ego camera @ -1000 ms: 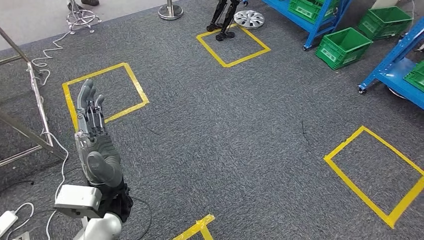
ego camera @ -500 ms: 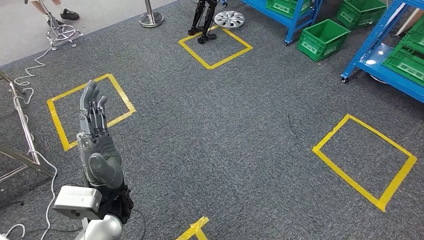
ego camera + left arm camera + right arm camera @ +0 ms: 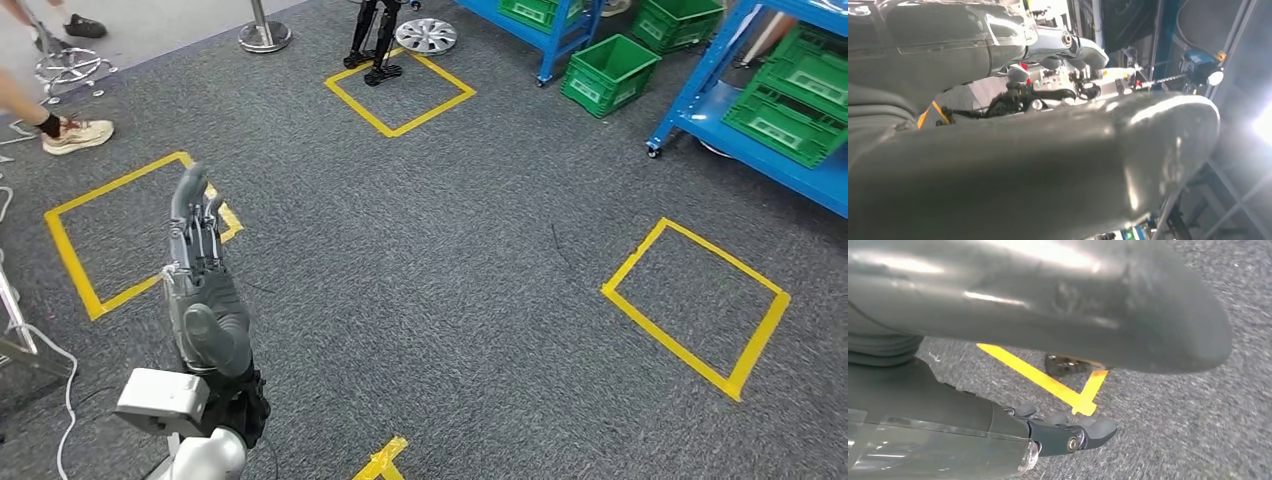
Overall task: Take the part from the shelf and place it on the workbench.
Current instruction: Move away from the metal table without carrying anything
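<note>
Shelf [image 3: 790, 150] nearer as camera swung; left hand [image 3: 200, 290] still empty.

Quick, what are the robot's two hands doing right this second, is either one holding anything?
Left hand: open, fingers stretched out, holding nothing.
Right hand: holds nothing visible; fingers look fairly straight, but open or closed cannot be told.

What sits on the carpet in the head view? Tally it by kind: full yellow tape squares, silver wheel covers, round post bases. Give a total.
Full yellow tape squares: 3
Silver wheel cover: 1
Round post base: 1
Total: 5
</note>
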Robot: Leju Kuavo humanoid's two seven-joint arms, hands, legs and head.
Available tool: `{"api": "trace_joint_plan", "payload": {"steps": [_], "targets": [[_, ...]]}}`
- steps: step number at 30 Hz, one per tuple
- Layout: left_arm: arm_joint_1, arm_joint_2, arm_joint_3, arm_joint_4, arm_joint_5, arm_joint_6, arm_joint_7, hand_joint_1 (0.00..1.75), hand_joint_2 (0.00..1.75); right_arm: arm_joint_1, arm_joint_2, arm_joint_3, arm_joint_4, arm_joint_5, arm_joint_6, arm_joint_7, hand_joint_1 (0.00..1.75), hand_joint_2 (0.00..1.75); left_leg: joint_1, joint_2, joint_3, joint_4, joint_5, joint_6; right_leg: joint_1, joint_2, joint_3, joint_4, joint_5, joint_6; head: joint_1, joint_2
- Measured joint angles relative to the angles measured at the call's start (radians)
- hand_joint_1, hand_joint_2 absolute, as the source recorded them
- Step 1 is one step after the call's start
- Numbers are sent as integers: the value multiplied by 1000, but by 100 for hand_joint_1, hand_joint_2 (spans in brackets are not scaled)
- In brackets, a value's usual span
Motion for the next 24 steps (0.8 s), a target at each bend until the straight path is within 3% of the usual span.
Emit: {"api": "trace_joint_plan", "payload": {"steps": [2,3,4,6,7,8,11,12,14,16,17,18,19,21,22,24], "targets": [[0,0,0,1,0,0,1,0,0,1,0,0,0,0,0,1,0,0,-1,16,1,0,-3,2,-3,-10,-54,102,-32,6,0,0],[0,0,0,2,0,0,1,0,0,4,0,0,0,0,0,2,0,0,-2,22,3,0,-5,2,-5,-13,-61,110,-22,7,0,0],[0,0,0,3,1,0,1,0,0,6,-1,0,0,0,0,3,0,0,-2,27,6,0,-7,0,-5,-16,-47,77,7,6,0,0],[-1,0,0,5,4,0,1,0,0,8,-2,0,0,1,0,3,0,0,-2,36,13,0,-12,-7,-4,-28,17,-52,74,0,0,0],[-1,1,-1,5,5,0,0,0,0,7,-2,0,0,2,0,3,0,0,-4,40,16,1,-15,-11,-1,-34,44,-107,93,-6,0,0],[-2,1,-1,5,6,0,0,0,0,5,-3,0,0,2,0,2,0,0,-5,44,17,1,-17,-16,2,-39,60,-140,99,-11,-1,0],[-5,1,-6,6,7,0,-1,0,0,3,-4,0,0,4,0,2,0,0,-6,51,23,-5,-20,-32,5,-33,66,-157,97,-30,-2,0],[-6,1,-8,6,8,0,-2,0,0,3,-5,0,0,5,0,2,0,0,-5,43,23,1,-27,-37,3,-30,70,-162,99,-36,-3,0],[-6,1,-10,6,8,0,-2,0,0,0,-6,0,0,5,0,2,0,0,-4,20,-5,68,-71,-42,-1,-25,77,-171,103,-48,-7,0],[-6,1,-13,9,9,0,-2,0,0,-2,-7,0,0,6,-1,2,0,0,-4,6,-70,194,-129,-44,2,-18,78,-172,102,-54,-10,0],[-6,1,-14,11,9,0,-2,0,0,-1,-7,0,0,6,-1,2,0,0,-4,6,-98,242,-142,-44,5,-13,78,-171,101,-55,-11,0],[-6,1,-16,14,9,0,-2,0,0,0,-7,0,0,6,-1,2,0,0,-4,6,-112,258,-135,-43,6,-8,79,-170,100,-56,-11,0],[-6,1,-17,15,9,0,-2,0,0,0,-8,0,0,6,-1,2,0,0,-5,5,-107,237,-108,-40,7,-2,80,-169,98,-56,-11,0],[-6,1,-19,17,9,0,-3,0,0,0,-7,0,0,7,-1,3,0,0,-6,-12,-57,122,-34,-31,7,11,82,-164,94,-53,-10,0],[-5,1,-20,17,8,0,-4,0,0,0,-7,1,0,7,-1,5,0,0,-6,-24,-31,65,-12,-27,8,18,82,-160,91,-49,-10,0],[-4,1,-21,17,6,0,-7,0,0,1,-8,1,0,8,-1,8,0,0,-8,-40,-5,11,-3,-20,7,29,78,-157,88,-39,-9,0]]}}
